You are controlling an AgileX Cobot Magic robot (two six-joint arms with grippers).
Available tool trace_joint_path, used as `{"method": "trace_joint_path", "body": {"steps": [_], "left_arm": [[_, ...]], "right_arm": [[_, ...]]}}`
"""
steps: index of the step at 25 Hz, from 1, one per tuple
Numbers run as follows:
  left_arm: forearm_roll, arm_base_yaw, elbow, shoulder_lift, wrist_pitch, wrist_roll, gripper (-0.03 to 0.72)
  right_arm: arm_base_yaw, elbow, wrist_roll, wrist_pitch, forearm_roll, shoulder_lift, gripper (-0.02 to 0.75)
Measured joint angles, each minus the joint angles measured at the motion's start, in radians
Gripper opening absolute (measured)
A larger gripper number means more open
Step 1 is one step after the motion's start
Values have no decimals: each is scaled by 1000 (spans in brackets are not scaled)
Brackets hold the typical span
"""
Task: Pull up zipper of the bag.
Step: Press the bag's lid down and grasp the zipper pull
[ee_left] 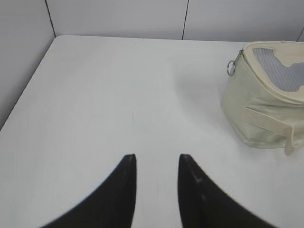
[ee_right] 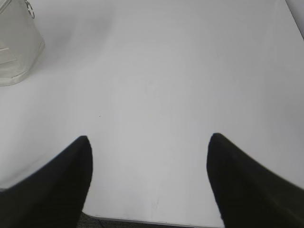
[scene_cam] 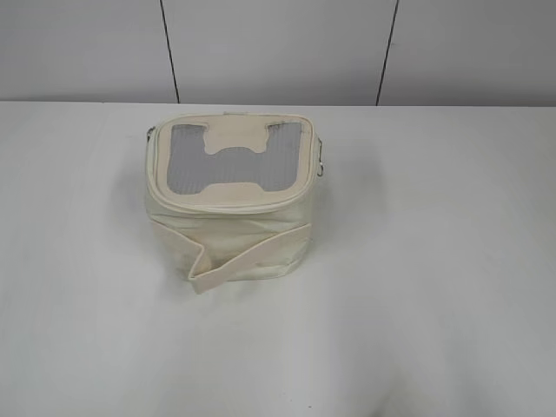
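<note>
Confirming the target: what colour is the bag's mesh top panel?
Grey, in a rough H shape with cream fabric around it; clearest in the exterior view.

Soft cream bag (scene_cam: 230,234) with slight sheen, grey mesh top; matt white table (scene_cam: 434,261)

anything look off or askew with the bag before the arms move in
Only the cream strap: it hangs loose across the front of the bag, its end folded and sticking out at lower left. Nothing spilled or visibly damaged.

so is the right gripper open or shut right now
Open. In the right wrist view the right gripper has its two dark fingers spread wide over the bare table, holding nothing.
</note>
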Motion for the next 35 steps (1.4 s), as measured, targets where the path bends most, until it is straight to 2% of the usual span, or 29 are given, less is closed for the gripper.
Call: {"method": "trace_joint_path", "body": {"steps": [5, 8, 13, 17, 19, 21, 23, 28, 32, 35], "left_arm": [[3, 0, 0, 0, 0, 3, 241], [90, 0, 0, 0, -22, 31, 241], [130, 0, -1, 0, -37, 39, 241], [131, 0, -1, 0, -37, 39, 241], [131, 0, -1, 0, -38, 39, 241], [131, 0, -1, 0, -38, 39, 241], [131, 0, -1, 0, -39, 39, 241], [85, 0, -2, 28, -24, 38, 241], [-45, 0, -10, 112, -31, 37, 241], [-227, -17, -10, 188, -69, 67, 241]], "right_arm": [[0, 0, 0, 0, 6, 0, 588], [0, -11, -29, -14, 72, 22, 588], [0, -52, -255, -133, 364, 294, 588], [0, -115, -578, -273, 641, 619, 588], [0, -180, -760, -295, 783, 849, 588], [9, -285, -889, -294, 885, 1061, 588], [43, -412, -961, -297, 931, 1279, 588], [192, -848, -1055, -261, 902, 1747, 588], [267, -1255, -1035, -120, 882, 2075, 588], [292, -1534, -985, -10, 881, 2266, 588]]}}
